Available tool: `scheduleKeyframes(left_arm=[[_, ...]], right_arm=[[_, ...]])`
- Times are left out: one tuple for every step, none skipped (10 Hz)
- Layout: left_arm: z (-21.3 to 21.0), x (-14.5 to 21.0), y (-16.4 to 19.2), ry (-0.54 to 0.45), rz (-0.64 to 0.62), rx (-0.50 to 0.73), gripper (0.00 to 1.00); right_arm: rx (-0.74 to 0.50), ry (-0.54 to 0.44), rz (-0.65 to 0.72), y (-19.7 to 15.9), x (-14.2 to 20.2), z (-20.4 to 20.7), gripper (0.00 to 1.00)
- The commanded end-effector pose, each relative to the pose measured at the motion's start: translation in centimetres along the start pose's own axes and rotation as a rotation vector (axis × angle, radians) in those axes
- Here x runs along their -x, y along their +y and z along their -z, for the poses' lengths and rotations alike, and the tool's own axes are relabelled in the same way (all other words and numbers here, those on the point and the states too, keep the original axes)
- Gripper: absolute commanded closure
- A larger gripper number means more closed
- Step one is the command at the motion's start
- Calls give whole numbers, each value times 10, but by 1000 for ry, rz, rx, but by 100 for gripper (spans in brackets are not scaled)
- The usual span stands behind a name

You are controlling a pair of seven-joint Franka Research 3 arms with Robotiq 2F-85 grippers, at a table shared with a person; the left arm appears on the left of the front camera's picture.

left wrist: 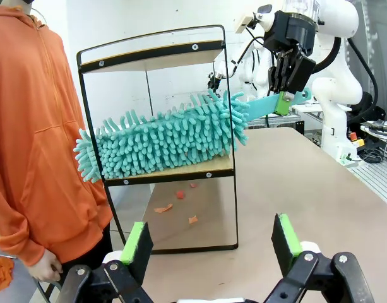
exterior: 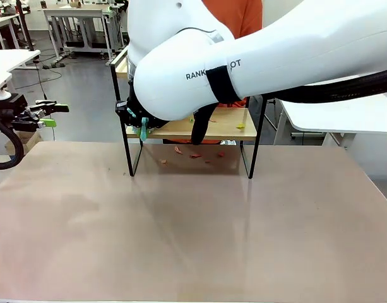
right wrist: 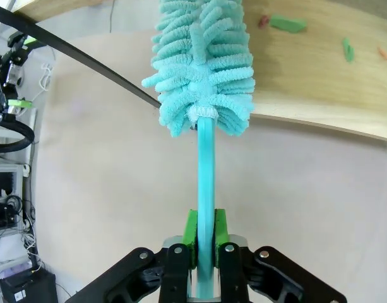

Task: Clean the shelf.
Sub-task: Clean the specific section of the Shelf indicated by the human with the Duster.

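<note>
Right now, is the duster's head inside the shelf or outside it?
Inside: the duster lies along the lower board of the shelf, its handle in the right gripper.

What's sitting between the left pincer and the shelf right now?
In the left wrist view, bare table separates the open left pincer from the shelf; reddish scraps lie beneath its lower board.

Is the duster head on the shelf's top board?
No, the teal duster lies along the lower board of the shelf, one level below the top one.
</note>
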State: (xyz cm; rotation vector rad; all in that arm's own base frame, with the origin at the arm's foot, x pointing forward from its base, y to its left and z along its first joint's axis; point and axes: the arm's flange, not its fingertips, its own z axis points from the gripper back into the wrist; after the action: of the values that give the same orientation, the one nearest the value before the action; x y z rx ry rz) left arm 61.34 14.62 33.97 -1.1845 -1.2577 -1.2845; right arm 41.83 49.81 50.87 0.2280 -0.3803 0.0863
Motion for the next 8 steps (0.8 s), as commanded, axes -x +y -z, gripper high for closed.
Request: scheduleKeyframes(left_arm=[[0,-2,0,7,2,4,0],[0,-2,0,7,2,4,0],[0,-2,0,7,2,4,0],[0,-2,0,7,2,4,0],[0,-2,0,7,2,4,0],[0,-2,0,7,2,4,0],[0,-2,0,7,2,4,0],[0,-2,0,7,2,4,0]], right_arm=[[5,3,0,-1,0,-3,87],[0,0,0,0,0,0,87],[9,39,36,-11,-4,9,87],[23,45,54,-20,-3,14,87],[54,42,64,-29,-2,16,87],[72,53,73,-40,1,16,87],[81,49,89,-55,3,14,87],[95,41,113,-70,5,8,87]])
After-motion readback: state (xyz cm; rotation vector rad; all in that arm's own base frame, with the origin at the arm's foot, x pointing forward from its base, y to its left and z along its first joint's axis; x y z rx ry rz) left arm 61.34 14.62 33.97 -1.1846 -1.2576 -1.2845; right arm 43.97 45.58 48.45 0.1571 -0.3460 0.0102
